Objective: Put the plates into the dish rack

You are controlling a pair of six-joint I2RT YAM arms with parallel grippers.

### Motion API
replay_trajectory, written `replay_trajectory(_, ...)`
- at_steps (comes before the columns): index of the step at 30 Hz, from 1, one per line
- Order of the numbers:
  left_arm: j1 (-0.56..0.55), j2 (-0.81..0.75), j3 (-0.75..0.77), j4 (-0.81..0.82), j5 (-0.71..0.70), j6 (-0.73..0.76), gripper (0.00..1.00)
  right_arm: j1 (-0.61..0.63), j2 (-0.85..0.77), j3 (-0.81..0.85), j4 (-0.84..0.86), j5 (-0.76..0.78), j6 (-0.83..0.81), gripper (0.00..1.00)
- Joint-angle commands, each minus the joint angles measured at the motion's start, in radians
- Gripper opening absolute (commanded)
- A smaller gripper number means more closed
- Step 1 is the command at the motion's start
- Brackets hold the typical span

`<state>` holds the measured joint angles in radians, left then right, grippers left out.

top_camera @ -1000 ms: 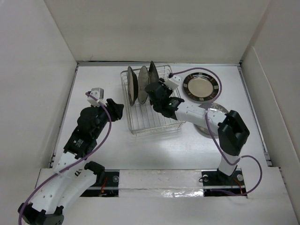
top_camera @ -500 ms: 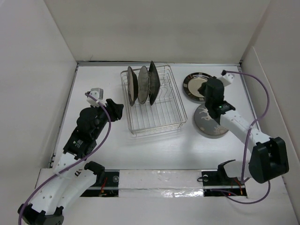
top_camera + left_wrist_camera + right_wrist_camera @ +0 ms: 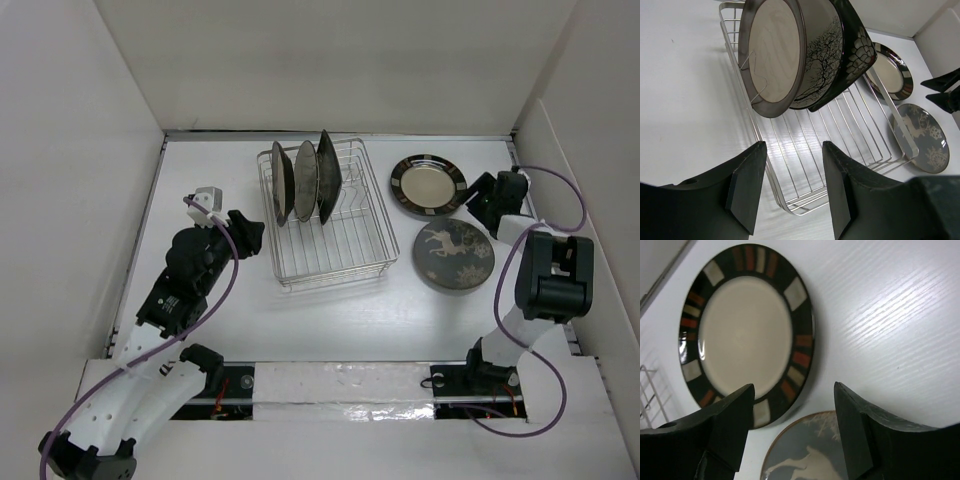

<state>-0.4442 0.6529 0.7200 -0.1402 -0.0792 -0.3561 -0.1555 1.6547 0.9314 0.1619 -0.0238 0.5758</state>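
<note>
From above, the dish rack (image 3: 340,255) holds three plates (image 3: 305,178) on edge, while the black-rimmed plate (image 3: 428,185) and deer plate (image 3: 454,257) lie flat to its right. The left wrist view shows the left gripper (image 3: 794,150) parted and empty beside the rack's wire wall. The right wrist view shows the right gripper (image 3: 793,390) parted, empty, over both flat plates' edges.

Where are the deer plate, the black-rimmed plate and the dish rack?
deer plate (image 3: 455,257), top view, its centre.
black-rimmed plate (image 3: 746,329), right wrist view, pale centre.
dish rack (image 3: 340,250), top view, bare wire floor.
</note>
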Motion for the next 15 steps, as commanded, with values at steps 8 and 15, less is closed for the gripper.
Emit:
replay_trajectory(8,0.01,0.004,0.024,0.05,0.03,0.012,0.45,-0.128,0.204,0.059,0.197,-0.318,0.094,0.63)
replay_trajectory(15,0.019,0.005,0.024,0.047,0.032,0.011,0.45,-0.118,0.338,0.165,0.197,-0.404,0.107,0.62)
